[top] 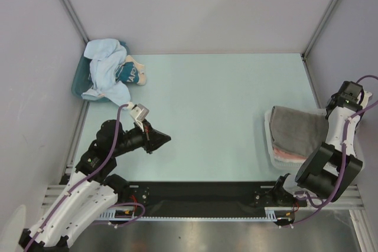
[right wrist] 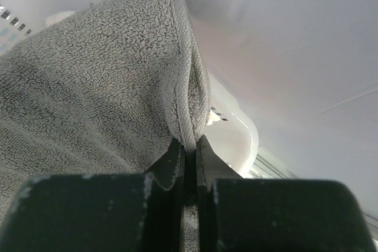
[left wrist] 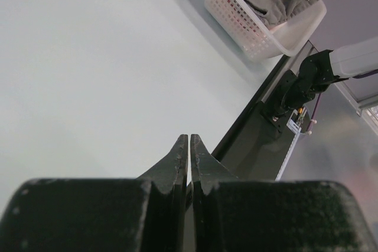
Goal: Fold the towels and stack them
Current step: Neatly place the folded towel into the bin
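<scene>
—Green table (top: 212,98) logged first. What is on it, biggest down?
—At the right edge, a white basket (left wrist: 233,16). On top of it the grey towel (top: 298,128), folded; a pink towel (top: 288,154) shows beneath at the near side. In the far left corner the light blue towel (top: 105,66), crumpled, touching a small teal bundle (top: 131,74).
—Pincers?
—The right gripper (right wrist: 189,146): jaws closed on the hem of the grey towel at its right edge, cloth pinched between them, hem drawn up a little. The left gripper (left wrist: 189,141): jaws together, a hairline slit only, nothing in them. It hovers over bare table, well apart from both piles.
—Step in hand?
—Judged: setting the grey towel on the stack. Blue one not yet folded.
—Next move calls for?
—Probably: right jaws part and lift clear without dragging the hem. After that, a reach to the far corner, taking the blue towel alone and leaving the bundle.
</scene>
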